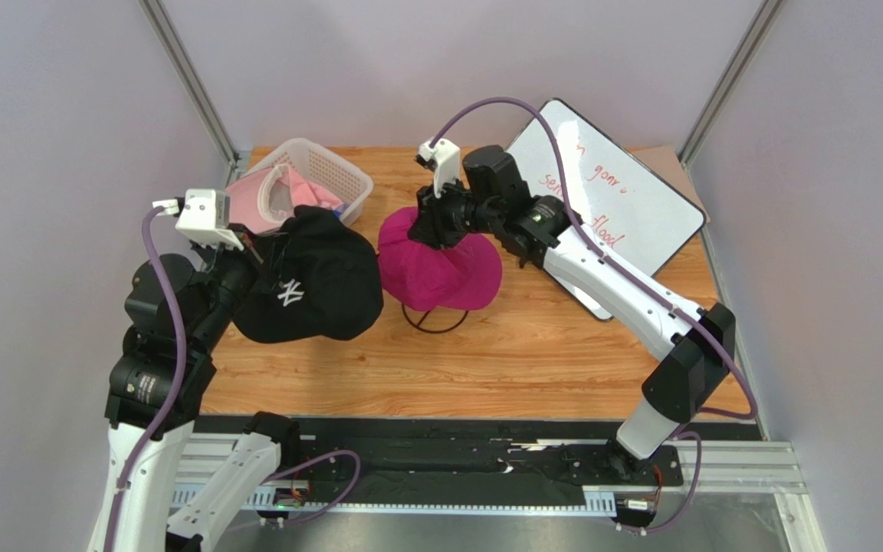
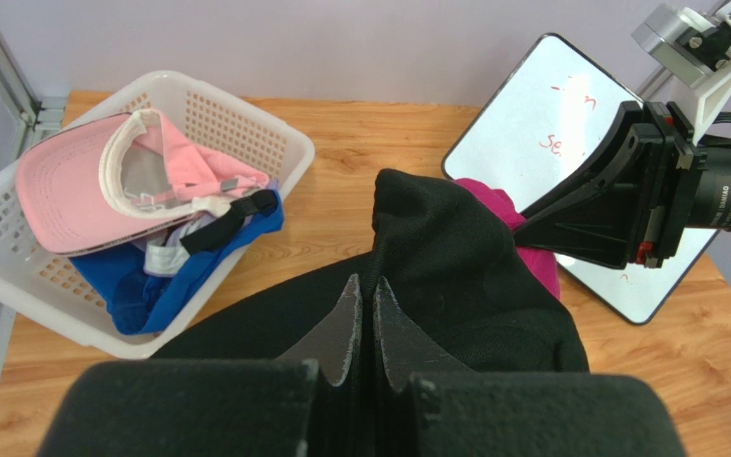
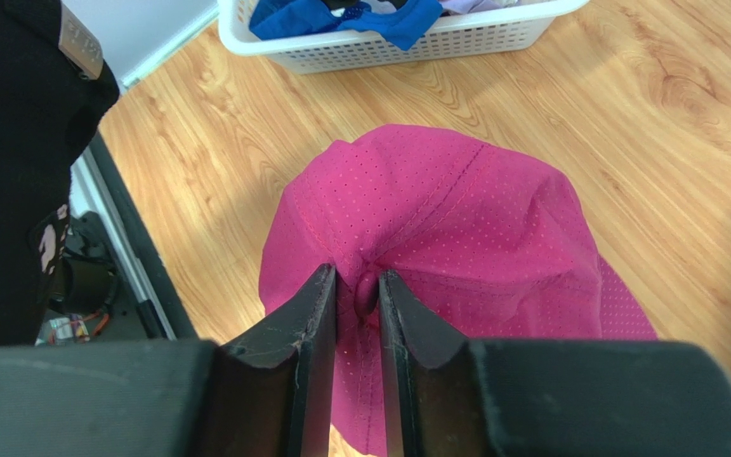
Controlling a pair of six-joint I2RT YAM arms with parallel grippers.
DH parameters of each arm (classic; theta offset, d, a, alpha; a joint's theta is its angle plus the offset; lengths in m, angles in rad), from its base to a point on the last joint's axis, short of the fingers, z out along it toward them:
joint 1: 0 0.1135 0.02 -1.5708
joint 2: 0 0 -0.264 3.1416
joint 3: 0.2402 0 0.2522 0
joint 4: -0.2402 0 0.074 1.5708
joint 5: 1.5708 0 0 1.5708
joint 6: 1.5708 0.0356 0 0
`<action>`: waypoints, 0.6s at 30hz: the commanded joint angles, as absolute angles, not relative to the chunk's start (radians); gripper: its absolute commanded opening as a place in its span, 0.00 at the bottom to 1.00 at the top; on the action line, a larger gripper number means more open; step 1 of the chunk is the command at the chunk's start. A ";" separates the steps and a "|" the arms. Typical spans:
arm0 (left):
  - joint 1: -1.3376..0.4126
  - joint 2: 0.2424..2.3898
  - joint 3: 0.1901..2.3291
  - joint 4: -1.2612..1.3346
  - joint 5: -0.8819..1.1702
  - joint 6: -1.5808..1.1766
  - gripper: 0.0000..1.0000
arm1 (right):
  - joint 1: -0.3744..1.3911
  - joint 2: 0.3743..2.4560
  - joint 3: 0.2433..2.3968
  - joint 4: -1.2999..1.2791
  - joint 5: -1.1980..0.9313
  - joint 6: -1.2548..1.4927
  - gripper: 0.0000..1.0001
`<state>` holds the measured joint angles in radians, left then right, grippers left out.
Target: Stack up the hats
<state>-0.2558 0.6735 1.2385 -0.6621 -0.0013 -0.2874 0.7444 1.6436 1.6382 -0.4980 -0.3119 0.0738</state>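
Note:
The black hat (image 1: 308, 288) with a white NY logo hangs at the left of the table, and my left gripper (image 1: 260, 247) is shut on its fabric (image 2: 465, 267). The magenta hat (image 1: 440, 270) sits in the middle over a black wire stand (image 1: 435, 324). My right gripper (image 3: 358, 276) is on its crown (image 3: 455, 219), jaws narrow and pinching the top button and the fabric around it. A light pink hat (image 2: 64, 195) and a royal blue hat (image 2: 140, 281) lie in the white basket (image 2: 245, 100), with a bit of lavender fabric (image 2: 164, 255) between them.
The white mesh basket (image 1: 343, 173) stands at the back left of the wooden table. A whiteboard (image 1: 630, 196) with red writing lies at the back right, under the right arm. Grey walls and metal posts close in the back corners.

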 commanded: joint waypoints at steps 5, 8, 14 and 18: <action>-0.259 0.661 1.229 -0.626 0.002 -0.299 0.00 | 0.796 1.716 1.764 -0.551 -0.209 -0.031 0.25; -0.259 0.661 1.226 -0.624 0.002 -0.298 0.00 | 0.798 1.735 1.772 -0.554 -0.204 -0.031 0.28; -0.259 0.663 1.220 -0.621 0.002 -0.299 0.00 | 0.799 1.753 1.744 -0.523 -0.196 -0.021 0.32; -0.259 0.669 1.215 -0.623 0.002 -0.299 0.00 | 0.798 1.753 1.729 -0.500 -0.172 -0.015 0.39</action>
<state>-0.2558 0.6693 1.2171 -0.6617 -0.0013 -0.2897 0.7952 1.7489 1.7267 -0.5488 -0.2092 -0.0059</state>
